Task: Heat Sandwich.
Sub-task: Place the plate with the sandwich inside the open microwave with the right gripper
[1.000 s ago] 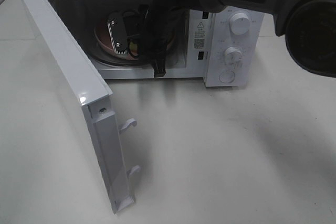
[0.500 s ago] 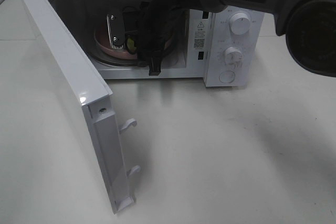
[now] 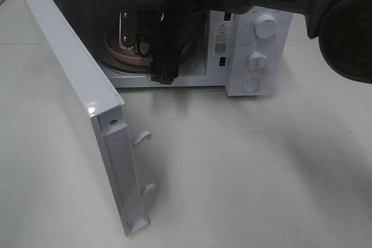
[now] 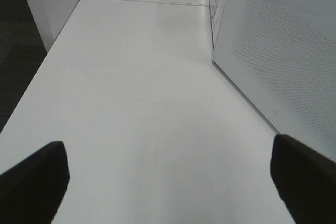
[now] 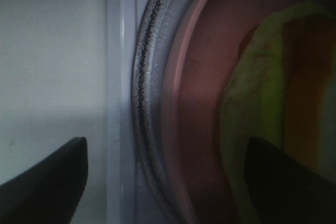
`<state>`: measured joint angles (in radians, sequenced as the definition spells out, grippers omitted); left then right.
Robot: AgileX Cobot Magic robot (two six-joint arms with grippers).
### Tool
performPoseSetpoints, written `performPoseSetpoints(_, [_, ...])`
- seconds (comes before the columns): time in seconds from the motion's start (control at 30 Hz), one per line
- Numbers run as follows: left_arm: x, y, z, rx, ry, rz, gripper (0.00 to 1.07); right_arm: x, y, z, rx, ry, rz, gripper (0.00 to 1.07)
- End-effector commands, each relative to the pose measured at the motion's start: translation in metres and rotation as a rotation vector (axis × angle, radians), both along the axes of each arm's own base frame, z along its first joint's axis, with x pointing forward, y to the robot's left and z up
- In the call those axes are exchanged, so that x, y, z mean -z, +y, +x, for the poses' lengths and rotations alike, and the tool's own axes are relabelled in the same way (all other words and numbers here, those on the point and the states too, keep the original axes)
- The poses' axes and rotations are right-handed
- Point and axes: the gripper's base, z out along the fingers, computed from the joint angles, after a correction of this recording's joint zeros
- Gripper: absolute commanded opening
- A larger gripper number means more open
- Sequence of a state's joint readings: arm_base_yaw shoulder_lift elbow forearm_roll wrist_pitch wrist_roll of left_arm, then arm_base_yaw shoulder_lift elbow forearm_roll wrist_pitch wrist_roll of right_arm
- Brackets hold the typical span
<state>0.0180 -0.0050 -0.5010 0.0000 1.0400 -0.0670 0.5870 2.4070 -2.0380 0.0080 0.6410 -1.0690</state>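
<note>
Sandwich (image 5: 265, 108), pale bread with yellow-green and orange filling, on pink plate (image 5: 202, 77); right hand (image 5: 165, 182) released.

left tool (image 4: 169, 179) spread wide | above table (image 4: 131, 77) | microwave door (image 4: 278, 51) beside
</note>
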Motion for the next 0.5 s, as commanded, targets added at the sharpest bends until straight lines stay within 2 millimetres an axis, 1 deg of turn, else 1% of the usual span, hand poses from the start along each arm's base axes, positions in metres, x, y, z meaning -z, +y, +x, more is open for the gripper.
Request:
performPoseSetpoints(0.03, [0.001,0.000,-0.003,-0.001,-0.027,0.000,0.98,-0.008,-0.005,-0.004,0.016,-0.006,0.014,0.79])
performPoseSetpoints(0.27, [0.001,0.000,-0.003,-0.001,-0.027,0.000,0.98,-0.014,-0.014,-0.016,0.014,-0.023,0.015,0.76])
performPoseSetpoints(0.43, [0.001,0.000,-0.003,-0.001,-0.027,0.000,0.98,-0.021,-0.018,-0.022,0.015,-0.032,0.022,0.76])
performPoseSetpoints(0.5, [0.001,0.000,-0.003,-0.001,-0.027,0.000,0.98,-0.021,-0.019,-0.024,0.015,-0.029,0.020,0.76])
